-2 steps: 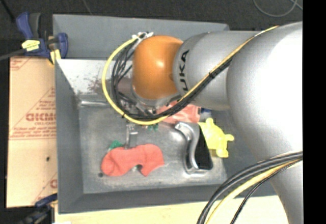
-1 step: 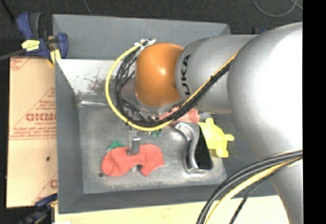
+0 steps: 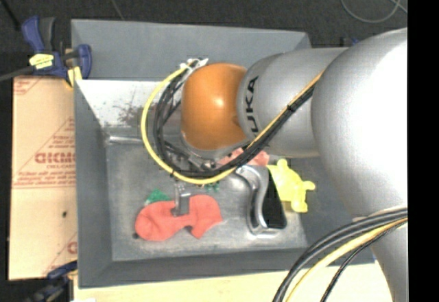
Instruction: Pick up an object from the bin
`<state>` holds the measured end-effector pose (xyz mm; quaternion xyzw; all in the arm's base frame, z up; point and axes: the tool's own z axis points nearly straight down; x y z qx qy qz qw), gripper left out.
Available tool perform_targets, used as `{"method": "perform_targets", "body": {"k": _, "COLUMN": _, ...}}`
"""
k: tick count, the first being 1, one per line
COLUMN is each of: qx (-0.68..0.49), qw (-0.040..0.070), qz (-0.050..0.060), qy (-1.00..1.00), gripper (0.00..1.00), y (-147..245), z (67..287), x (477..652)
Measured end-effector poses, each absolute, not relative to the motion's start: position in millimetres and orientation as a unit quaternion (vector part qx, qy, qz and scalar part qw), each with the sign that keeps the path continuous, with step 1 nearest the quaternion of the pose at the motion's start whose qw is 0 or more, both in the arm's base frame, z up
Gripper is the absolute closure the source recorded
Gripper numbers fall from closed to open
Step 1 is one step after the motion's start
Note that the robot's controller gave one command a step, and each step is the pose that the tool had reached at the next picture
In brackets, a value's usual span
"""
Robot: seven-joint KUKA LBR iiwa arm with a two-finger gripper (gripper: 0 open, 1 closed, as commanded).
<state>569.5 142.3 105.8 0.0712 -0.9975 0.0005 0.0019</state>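
Seemingly down at the level of the things, the gripper (image 3: pixel 182 206) stood in the camera view on the middle of a red soft lump (image 3: pixel 163 222), perhaps cloth or a limp rubber toy. The lump lay flat on the floor of the bin (image 3: pixel 92 170), near its lower edge and toward its lower left corner. Whether the gripper was released or clenched could not be told, since the arm (image 3: pixel 295 101) and its orange cover (image 3: pixel 209 108) hid much of it from above. A small green thing (image 3: pixel 157 195) lay just beside the lump's upper edge. A silver and black tool (image 3: pixel 264 210) and a yellow toy (image 3: pixel 293 187) lay toward the lower right corner, apart from the lump. By its look the red lump was probably light, floppy and in no way fragile. It would likely fold and droop when lifted rather than keep its shape. The narrow waist between its two lobes, where the gripper stood, looked the best place to pinch. A fold gathered there would likely hold better than a thin flat edge, which might slip free.
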Motion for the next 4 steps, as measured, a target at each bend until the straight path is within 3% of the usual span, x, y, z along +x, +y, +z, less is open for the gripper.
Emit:
{"method": "perform_targets", "body": {"k": 1, "qx": 0.108, "qw": -0.002, "qz": -0.001, "qy": -0.994, "gripper": 1.00, "y": 141, "z": 72, "x": 524.0}}
{"method": "perform_targets", "body": {"k": 3, "qx": 0.107, "qw": -0.002, "qz": -0.001, "qy": -0.994, "gripper": 1.00, "y": 141, "z": 72, "x": 524.0}}
{"method": "perform_targets", "body": {"k": 4, "qx": 0.110, "qw": 0.003, "qz": 0.000, "qy": -0.994, "gripper": 1.00, "y": 141, "z": 104, "x": 520.7}}
